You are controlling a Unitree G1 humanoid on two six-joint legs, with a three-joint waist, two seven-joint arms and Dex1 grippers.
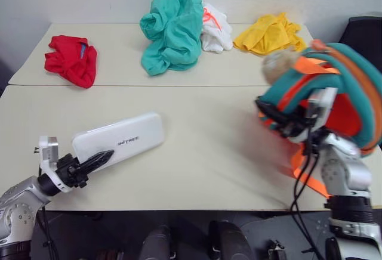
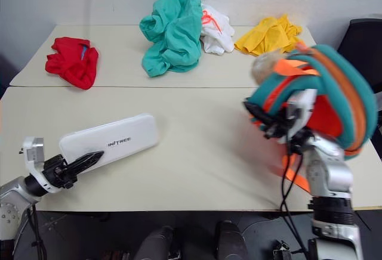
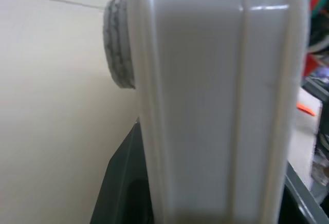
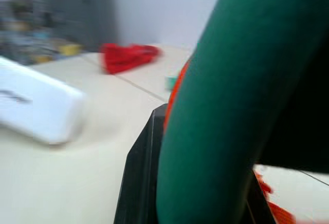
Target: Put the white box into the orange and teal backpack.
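left gripper (image 1: pixel 98 161) clenched on the near-left end of the white box (image 1: pixel 122 139), lifted over the table (image 1: pixel 203 170). right gripper (image 1: pixel 271 114) clamped on the teal rim of the orange and teal backpack (image 1: pixel 334 93), raised at right. risk: floppy mouth sagging shut, box snagging.

White box (image 1: pixel 119 139) with small dark lettering; orange and teal backpack (image 1: pixel 334 93) with a beige plush charm. Red cloth (image 1: pixel 71 59), teal cloth heap (image 1: pixel 173 30), white cloth with orange cord (image 1: pixel 215 28), yellow cloth (image 1: pixel 270 33). Cream counter (image 1: pixel 203 152). Black fingers (image 1: pixel 98 160).
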